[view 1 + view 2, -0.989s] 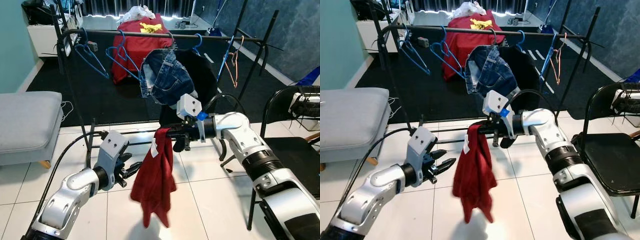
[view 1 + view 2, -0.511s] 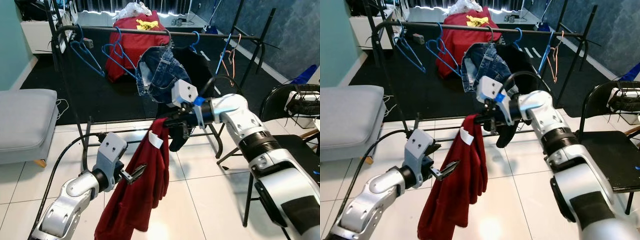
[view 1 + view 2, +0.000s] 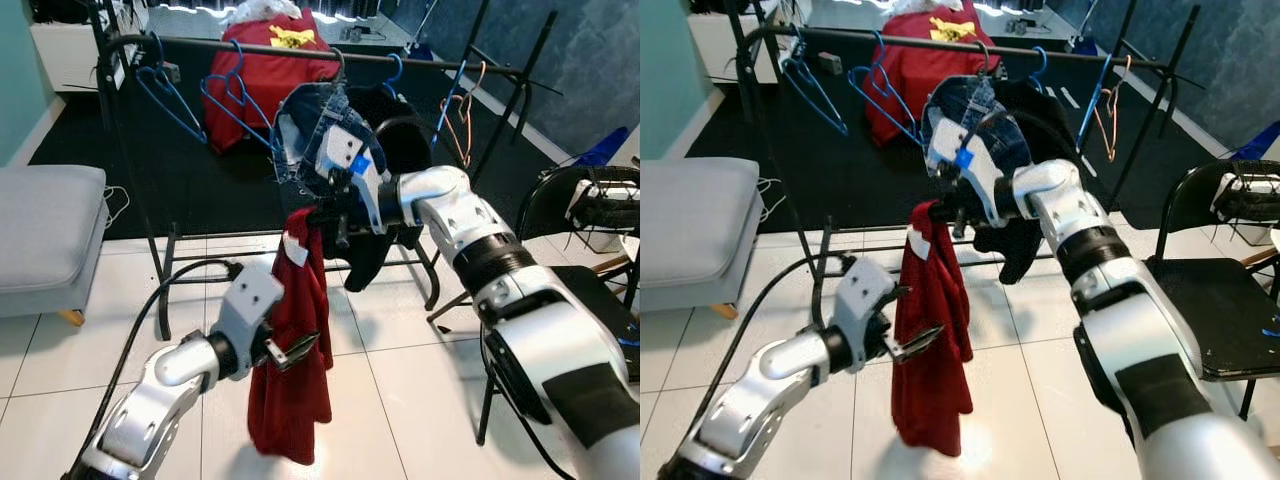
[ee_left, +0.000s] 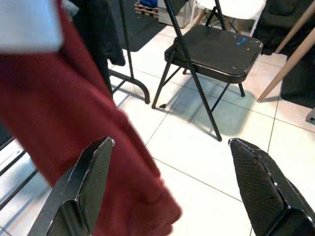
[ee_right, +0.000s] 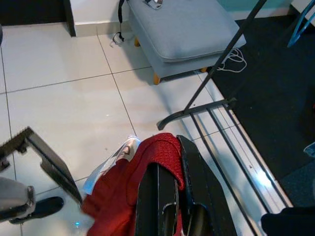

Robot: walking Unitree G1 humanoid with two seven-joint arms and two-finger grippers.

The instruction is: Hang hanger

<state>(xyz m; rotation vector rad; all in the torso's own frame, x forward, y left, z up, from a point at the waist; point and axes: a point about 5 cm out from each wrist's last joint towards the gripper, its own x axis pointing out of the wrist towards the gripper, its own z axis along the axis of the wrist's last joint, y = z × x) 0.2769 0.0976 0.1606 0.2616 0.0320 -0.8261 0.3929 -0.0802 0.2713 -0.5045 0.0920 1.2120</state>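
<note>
From the head, the right gripper (image 3: 318,215) pinched the red garment (image 3: 295,370) below the rack rail (image 3: 250,44). The left wrist view showed the left gripper (image 4: 172,191) spread wide beside the cloth. The right wrist view: fingers (image 5: 194,187) clamping fabric. That thin pinch might slip.

Matt red cloth garment (image 3: 295,370), glossy floor tiles (image 3: 400,400)

Crowded rail (image 3: 300,55): jeans (image 3: 315,135) and blue hangers (image 3: 225,100) ahead, black chair (image 3: 590,260) rightward, bare tiles (image 3: 400,400) below.
</note>
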